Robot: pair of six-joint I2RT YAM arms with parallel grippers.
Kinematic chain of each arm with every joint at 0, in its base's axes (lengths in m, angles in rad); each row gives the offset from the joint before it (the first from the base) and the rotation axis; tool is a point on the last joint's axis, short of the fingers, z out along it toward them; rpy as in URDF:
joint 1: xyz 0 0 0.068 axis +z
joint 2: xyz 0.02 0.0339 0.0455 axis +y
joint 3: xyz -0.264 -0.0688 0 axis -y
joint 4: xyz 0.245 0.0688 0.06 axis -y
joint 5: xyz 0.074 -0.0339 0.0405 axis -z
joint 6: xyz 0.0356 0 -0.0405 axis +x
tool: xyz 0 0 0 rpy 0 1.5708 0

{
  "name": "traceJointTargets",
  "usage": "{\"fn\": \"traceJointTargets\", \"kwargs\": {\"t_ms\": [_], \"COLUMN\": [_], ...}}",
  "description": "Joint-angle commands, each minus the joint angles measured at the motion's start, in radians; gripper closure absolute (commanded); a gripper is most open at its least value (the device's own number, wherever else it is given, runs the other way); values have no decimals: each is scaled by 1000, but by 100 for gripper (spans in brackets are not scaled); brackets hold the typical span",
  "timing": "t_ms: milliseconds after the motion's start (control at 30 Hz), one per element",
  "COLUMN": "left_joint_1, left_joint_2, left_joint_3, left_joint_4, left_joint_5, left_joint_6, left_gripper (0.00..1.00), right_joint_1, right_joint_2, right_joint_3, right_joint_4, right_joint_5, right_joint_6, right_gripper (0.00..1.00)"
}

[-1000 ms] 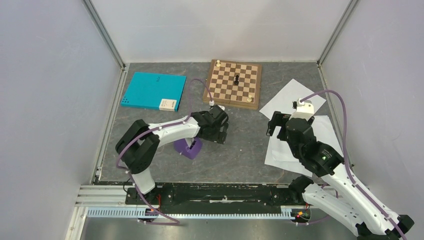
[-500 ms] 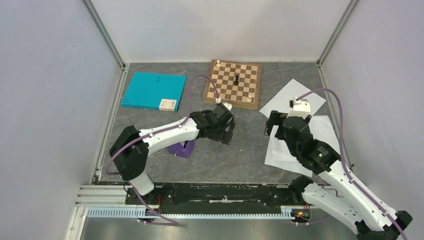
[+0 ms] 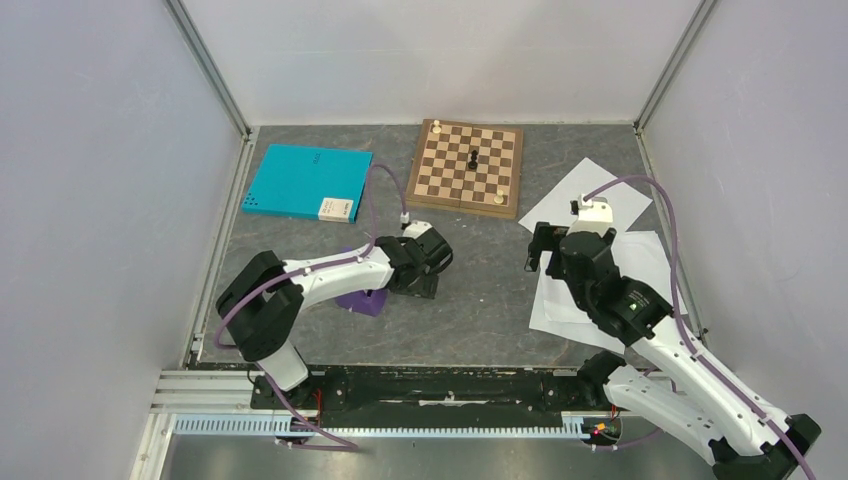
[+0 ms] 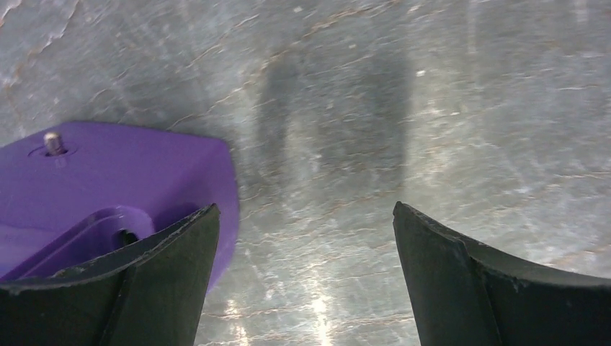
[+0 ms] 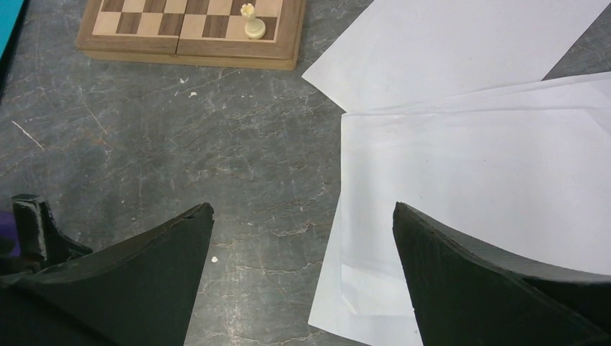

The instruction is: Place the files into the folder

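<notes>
1. Though shut and lying flat, first in line at the far left of the table (image 3: 480, 310): the folder (image 3: 300, 180), teal-blue cover up, a small white label (image 3: 336, 209) at its near right corner, a row of tiny dark dots along its left edge. Contents hidden under the closed cover.
2. Nearer and slightly right: the purple metronome (image 3: 360, 300), partly under the left arm. In the left wrist view, just beside one finger, with a small metal stud on its top face.
3. Next, the left gripper (image 4: 304, 213): fingers spread wide, only bare grey table between them. Low over the surface; contact impossible to tell.
4. Centre, far side: the wooden chessboard (image 3: 465, 167), flat, carrying one black piece (image 3: 472, 158) near its middle and pale pieces at the far left corner and the near right edge.
5. Right of centre, the right gripper (image 5: 302, 209): fingers wide apart, gripping nothing, straddling the left edge of the paper, one finger over bare table, the other over a sheet.
6. Far right: the files (image 5: 490, 166), loose on the table, outside the folder and well apart from it, at the opposite side. Several white sheets overlapping, one turned at an angle toward the far side, the others nearer in a slight fan with edges out of line. Thin, flat, plain white on the visible faces, with a small crease near the near left corner.
</notes>
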Motion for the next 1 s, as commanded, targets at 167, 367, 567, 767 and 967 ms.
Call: {"fn": "traceJointTargets", "kwargs": {"t_ms": [167,367,567,767,967], "left_joint_1": [85,259,414,550,682], "left_joint_2": [-132,-217,-234,-238,-222], "left_joint_3": [-122,-178,-181,-203,-214], "left_joint_4": [-38,-8,-43,-79,-106], "left_joint_5": [-51,42,52,56,36], "left_joint_6": [-102,-28,32,64,61], "left_gripper": [4,0,0,0,0], "right_joint_1": [1,0,0,0,-1], "right_joint_2": [-23,-30,-38,-53,-59], "right_joint_3": [-50,-61,-97,-146,-181], "right_joint_4": [42,49,84,136,171], "right_joint_5": [-22,-41,-64,-90,-149], "right_joint_6": [5,-4,-12,-13,-6], "right_gripper": [2,2,2,2,2]}}
